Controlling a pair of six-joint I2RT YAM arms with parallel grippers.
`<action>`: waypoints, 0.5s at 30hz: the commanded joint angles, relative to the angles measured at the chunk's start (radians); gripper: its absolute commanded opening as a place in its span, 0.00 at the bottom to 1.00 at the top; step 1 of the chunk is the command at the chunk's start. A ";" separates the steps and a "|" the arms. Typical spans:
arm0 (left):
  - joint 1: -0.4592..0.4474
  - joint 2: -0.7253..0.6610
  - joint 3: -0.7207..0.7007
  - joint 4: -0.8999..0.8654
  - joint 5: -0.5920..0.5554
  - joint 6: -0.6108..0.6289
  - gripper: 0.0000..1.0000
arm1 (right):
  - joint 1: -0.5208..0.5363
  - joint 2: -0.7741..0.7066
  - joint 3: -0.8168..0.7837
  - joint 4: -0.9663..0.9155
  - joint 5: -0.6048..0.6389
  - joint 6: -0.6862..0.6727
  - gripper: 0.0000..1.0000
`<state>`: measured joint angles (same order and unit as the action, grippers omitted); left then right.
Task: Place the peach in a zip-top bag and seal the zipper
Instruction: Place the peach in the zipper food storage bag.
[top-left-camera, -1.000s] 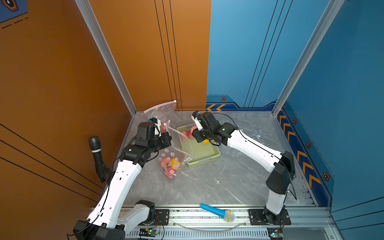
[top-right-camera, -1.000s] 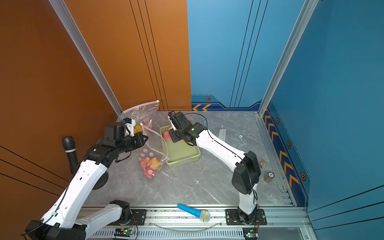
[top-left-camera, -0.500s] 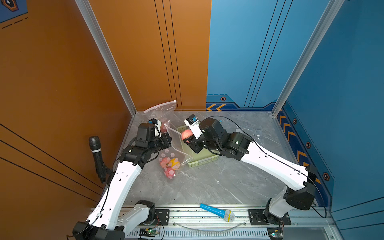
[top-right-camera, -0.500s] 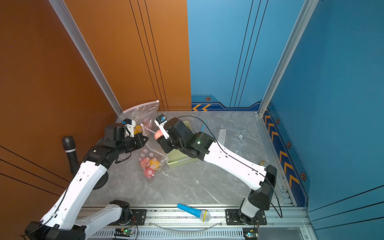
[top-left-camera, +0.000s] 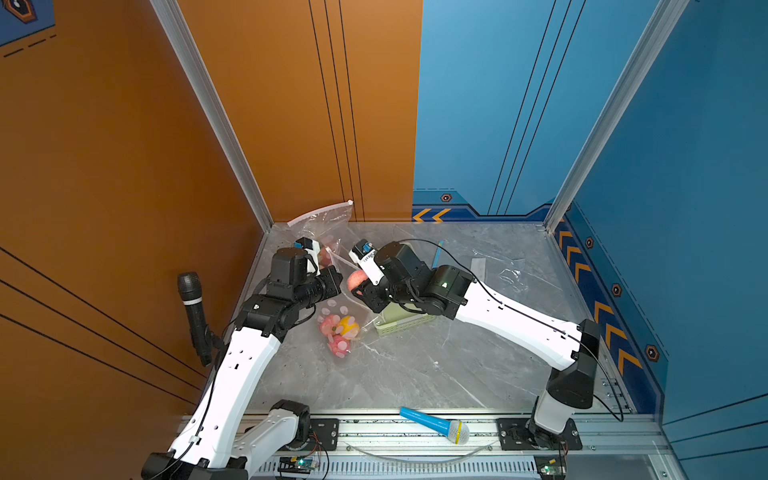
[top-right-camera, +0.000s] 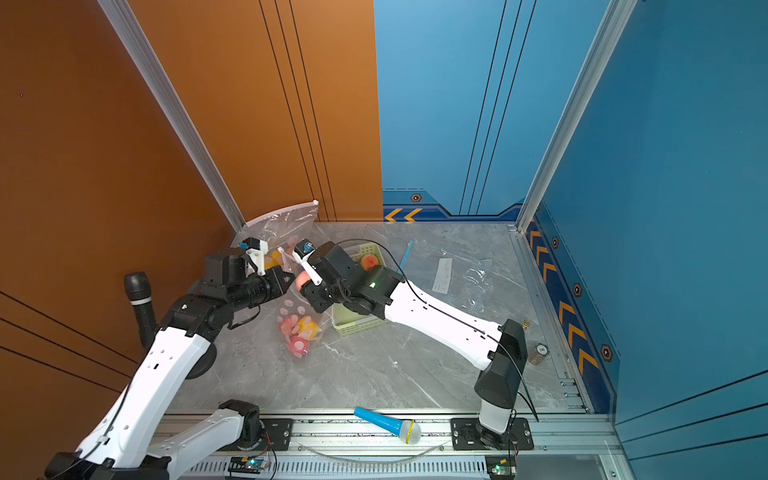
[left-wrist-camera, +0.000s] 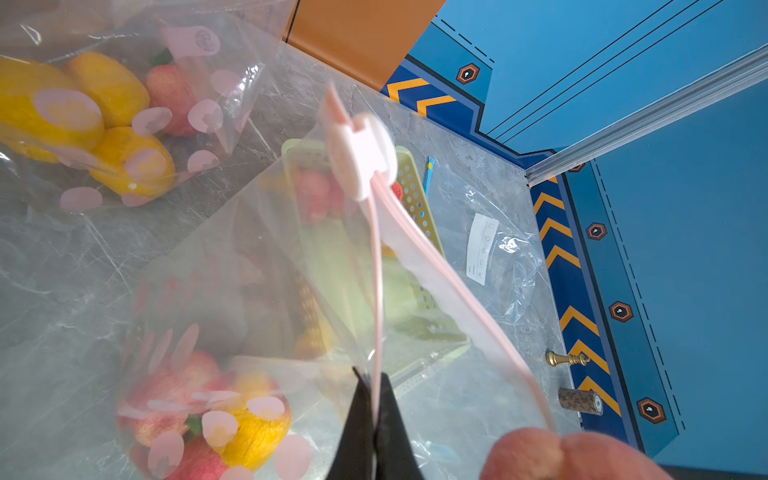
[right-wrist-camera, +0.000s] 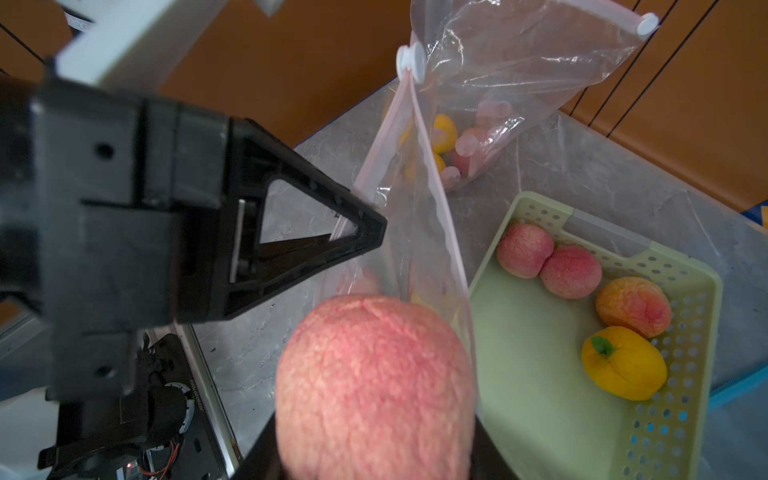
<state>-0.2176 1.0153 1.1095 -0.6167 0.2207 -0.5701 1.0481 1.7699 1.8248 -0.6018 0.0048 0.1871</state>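
Peach (right-wrist-camera: 374, 386) gripped by the right pincer (top-left-camera: 360, 286), held at the open zip-top bag (left-wrist-camera: 266, 299) mouth, bag rim pinched in the left pincer (left-wrist-camera: 374, 424), toward the left edge of the counter (top-left-camera: 415, 365)

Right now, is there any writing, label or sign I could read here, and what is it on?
No text reads clearly.
White label in the loose wrapper: print too small.
Pink sticker on the far bag: mark blurred.
Orange chevrons on the blue wall: arrows, no words.
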 joint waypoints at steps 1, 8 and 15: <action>-0.008 -0.013 -0.018 0.003 0.022 -0.010 0.00 | 0.003 0.015 0.045 -0.022 0.042 -0.016 0.21; -0.016 -0.026 -0.014 0.003 0.039 -0.014 0.00 | 0.001 0.104 0.128 -0.067 0.157 -0.032 0.29; -0.016 -0.027 -0.010 0.004 0.059 -0.017 0.00 | 0.001 0.150 0.184 -0.084 0.176 -0.039 0.59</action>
<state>-0.2241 1.0004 1.1049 -0.6174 0.2466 -0.5774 1.0481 1.9137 1.9659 -0.6491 0.1390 0.1616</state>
